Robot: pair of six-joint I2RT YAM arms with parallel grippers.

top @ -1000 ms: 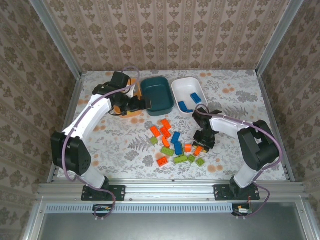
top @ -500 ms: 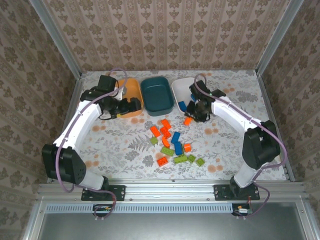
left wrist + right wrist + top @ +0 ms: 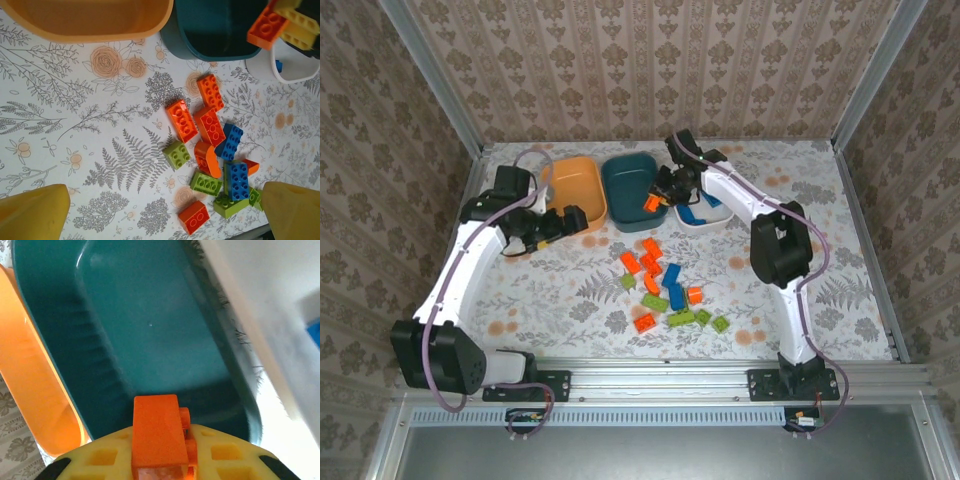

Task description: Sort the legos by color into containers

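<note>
Top external view had your left end effector well above the surface, just in front of the near rim of the orange bowl. From the left wrist camera its two yellow fingers stood wide apart with nothing between them, only the floral covering and loose legos below.

Next along the back row, the teal bowl sat just beside the orange one.

Your right end effector hung over the right-hand side of the teal bowl, by its rim, with its fingers clamped on an orange brick. The right wrist camera showed that brick pinched between the yellow pads, with the dark teal interior straight beneath it and the orange bowl off to one side.

In front of the bowls, the loose legos lay in a scatter mid-surface: orange, blue and lime green pieces, some touching.

Furthest right, the white bowl sat partly under your right arm and held blue bricks.
</note>
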